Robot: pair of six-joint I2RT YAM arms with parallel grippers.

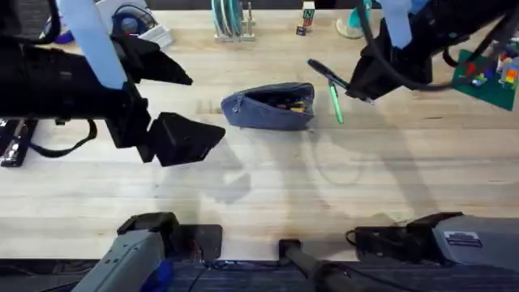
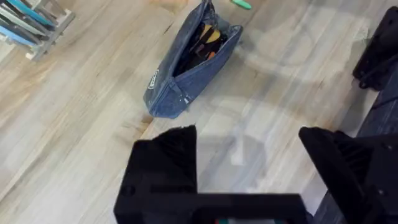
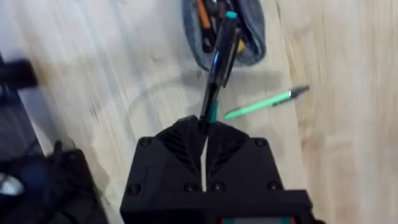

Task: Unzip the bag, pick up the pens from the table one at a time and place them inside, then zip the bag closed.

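Overhead: the bag (image 1: pixel 269 106) lies mid-surface, unzipped, mouth gaping, long axis running left to right. The right tool (image 1: pixel 350 88) hangs just off the bag's right end, clamped on the dark pen (image 1: pixel 326 71), which sticks out toward the upper left, roughly over the surface behind the bag's right end. The green pen (image 1: pixel 335 104) lies on the surface (image 1: pixel 324 186) just right of the bag, directly under that tool, long axis running away from the arm bases. The left tool (image 1: pixel 174 109) hovers left of the bag, jaws spread wide, empty.

Left wrist: bag (image 2: pixel 186 65) ahead of the spread fingers (image 2: pixel 165 171), opening up; orange and yellow items inside, not identifiable. Only a green sliver of the green pen (image 2: pixel 241 4) is in view, cut by the frame edge.

Right wrist: tool (image 3: pixel 207 138) pinching the dark pen (image 3: pixel 220 53) near its writing tip; the rear end points toward the bag. Judgement: the pen must be moved over the mouth and lowered in. Height of the rear end above the opening is unclear. Green pen (image 3: pixel 264 102) lies beside, crosswise to the held pen.
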